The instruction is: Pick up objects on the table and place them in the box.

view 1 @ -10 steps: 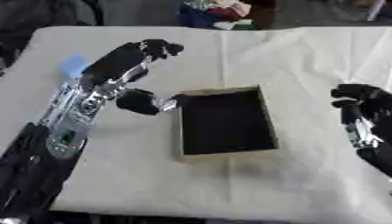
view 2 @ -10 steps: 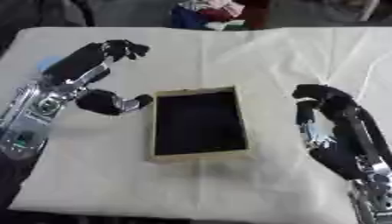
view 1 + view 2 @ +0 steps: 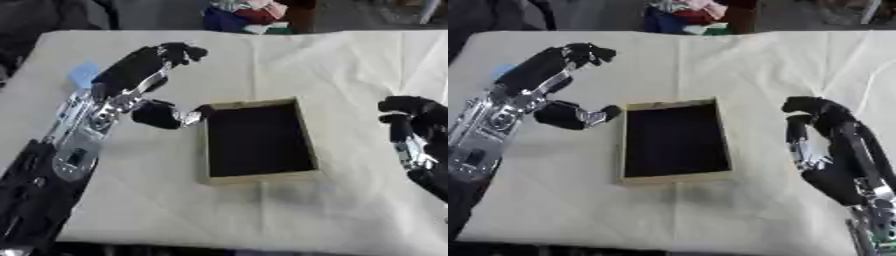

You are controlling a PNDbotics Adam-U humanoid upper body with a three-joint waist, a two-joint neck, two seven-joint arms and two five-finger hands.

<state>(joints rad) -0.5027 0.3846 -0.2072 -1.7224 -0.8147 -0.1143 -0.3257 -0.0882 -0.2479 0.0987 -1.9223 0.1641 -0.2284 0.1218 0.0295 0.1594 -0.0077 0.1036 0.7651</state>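
Left eye view shows my left hand [image 3: 140,82] over the bench [image 3: 262,55], just left of the box [image 3: 258,137]. Its fingers reach up and away, bent at the tips, and the thumb points at the box's far-left corner, almost touching the rim. Nothing is in its grasp, so I read it as released. Compared with half a second ago, the hand sits in nearly the same spot; the thumb tip looks no closer to the box wall.

A light blue object [image 3: 84,75] lies on the cloth behind that hand, partly hidden by the arm, well apart from the box. I cannot make out more than its colour. It has not moved since the earlier frame.

The box stands open, dark inside, with a pale rim, and I see nothing in it.

My right hand [image 3: 815,130] hovers at the right side of the bench, fingers curled downward and holding nothing, near the box but apart from it. Its pose matches the earlier frame.
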